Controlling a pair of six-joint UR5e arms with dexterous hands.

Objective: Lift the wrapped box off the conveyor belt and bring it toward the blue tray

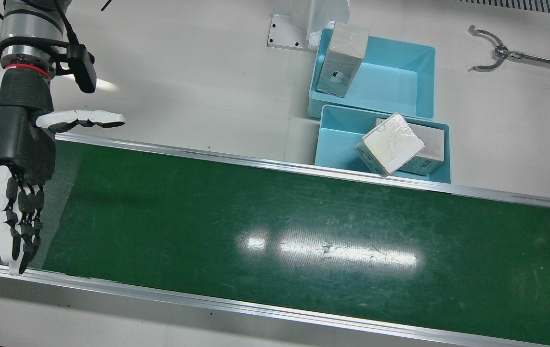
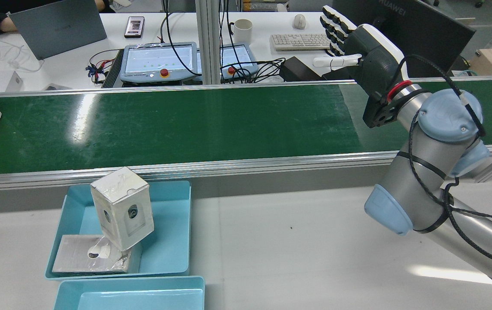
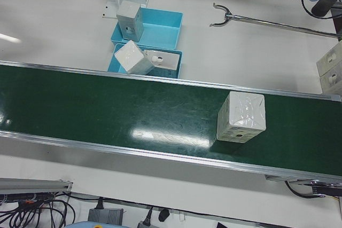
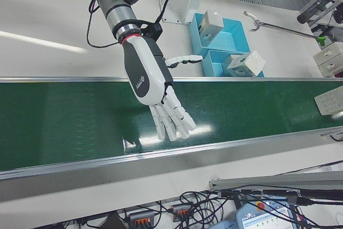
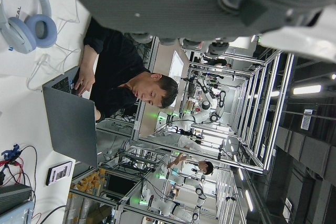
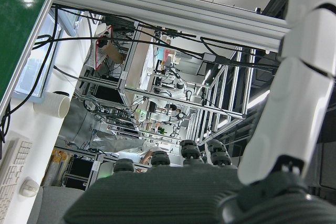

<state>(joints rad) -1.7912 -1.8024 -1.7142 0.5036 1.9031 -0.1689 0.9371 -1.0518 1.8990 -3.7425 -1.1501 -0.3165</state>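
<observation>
White-wrapped, the wrapped box (image 3: 241,117) stands on the green conveyor belt (image 3: 107,110) toward its end on the robot's left, well apart from the right hand (image 1: 17,164), which hovers empty with fingers spread wide over the belt's opposite end, the blue tray (image 1: 340,142) lying beside the belt's robot-side edge between them.

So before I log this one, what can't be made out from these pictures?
- Left robot hand: only its own camera shows a broad dark palm, fingertips and a white thumb across the top; open or shut, cannot tell.
- Wrapped box on the belt: whole only in the left-front view; the front and rear views' edges cut it to a corner.
- Flat box in the blue tray: partly hidden in the rear view by the box leaning on it.
- Right robot hand: open, holds nothing.
</observation>
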